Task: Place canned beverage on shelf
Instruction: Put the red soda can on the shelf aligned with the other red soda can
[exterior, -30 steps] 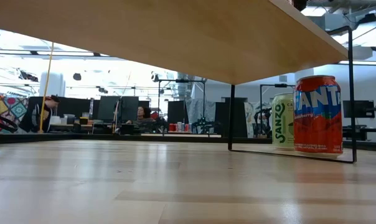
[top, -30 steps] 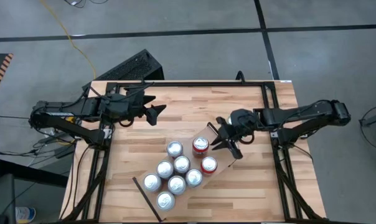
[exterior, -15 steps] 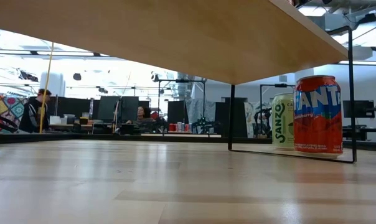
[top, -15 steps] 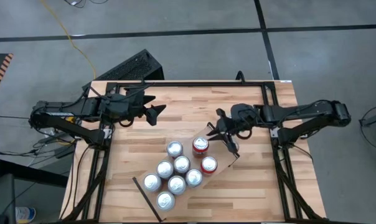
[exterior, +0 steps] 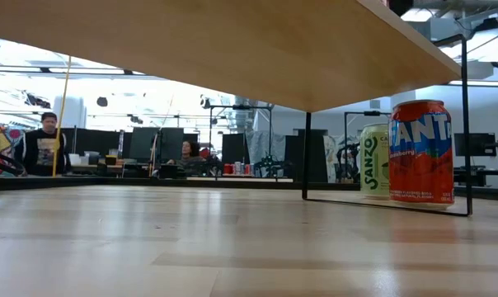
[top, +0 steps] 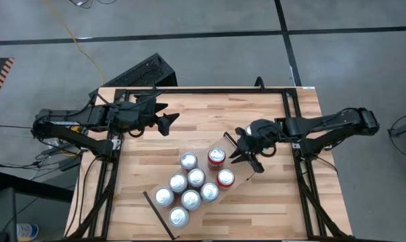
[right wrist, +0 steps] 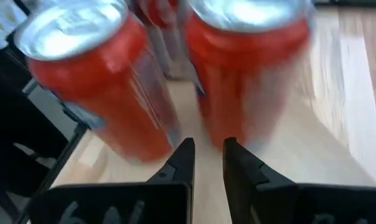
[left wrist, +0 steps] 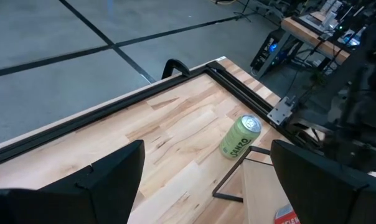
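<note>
The shelf, a pale board on thin black legs, stands slantwise on the tabletop and carries several silver-topped cans. Two red cans stand upright at its right end. My right gripper hovers just right of them, its fingers nearly together with nothing between. In the right wrist view it points at the gap between the red cans. A green can stands on the table beside a shelf leg. My left gripper waits open at the far left.
The low view looks under the shelf's underside at the green can and a red Fanta can standing by its black leg. Black frame rails run along the table's sides. A person stands in the room behind.
My right gripper has swung slightly toward the table's far edge and come back to where it was. The cans have not moved.
</note>
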Robot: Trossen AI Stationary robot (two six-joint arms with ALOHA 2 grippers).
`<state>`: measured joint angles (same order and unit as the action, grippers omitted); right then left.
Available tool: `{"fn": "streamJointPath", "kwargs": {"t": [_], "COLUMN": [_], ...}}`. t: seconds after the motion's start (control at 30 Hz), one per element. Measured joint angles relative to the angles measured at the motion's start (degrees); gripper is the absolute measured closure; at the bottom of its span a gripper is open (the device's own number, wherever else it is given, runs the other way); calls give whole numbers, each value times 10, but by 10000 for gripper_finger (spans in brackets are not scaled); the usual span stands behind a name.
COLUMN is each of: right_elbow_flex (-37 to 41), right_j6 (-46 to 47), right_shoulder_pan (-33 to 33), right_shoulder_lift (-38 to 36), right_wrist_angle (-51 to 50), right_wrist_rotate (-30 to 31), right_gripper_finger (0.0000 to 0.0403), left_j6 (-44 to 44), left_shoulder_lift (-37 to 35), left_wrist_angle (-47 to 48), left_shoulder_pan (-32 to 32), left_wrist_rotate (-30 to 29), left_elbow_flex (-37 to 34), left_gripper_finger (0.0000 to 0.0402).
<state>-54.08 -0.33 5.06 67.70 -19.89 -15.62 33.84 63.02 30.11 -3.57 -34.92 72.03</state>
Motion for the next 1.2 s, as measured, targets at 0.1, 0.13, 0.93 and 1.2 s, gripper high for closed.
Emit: {"fn": "streamJointPath", "kwargs": {"t": [0.1,0.13,0.93,1.2], "right_elbow_flex": [0,-1,0,-1], "right_j6": [-23,-28,-45,-48], "right_shoulder_pan": [10,10,-92,-109], "right_shoulder_lift": [4,8,5,33], "right_wrist_angle": [38,55,88,210], "right_wrist_rotate": [0,0,37,-33], "right_gripper_finger": [338,338,338,338], "left_j6": [1,3,-11,-11], "left_shoulder_lift": [0,0,0,0], "left_wrist_angle": [0,2,5,4], "left_shoulder_pan": [0,0,0,0], "left_wrist_rotate": [0,0,0,0], "left_elbow_flex": [0,0,0,0], "left_gripper_finger": [69,69,69,69]}}
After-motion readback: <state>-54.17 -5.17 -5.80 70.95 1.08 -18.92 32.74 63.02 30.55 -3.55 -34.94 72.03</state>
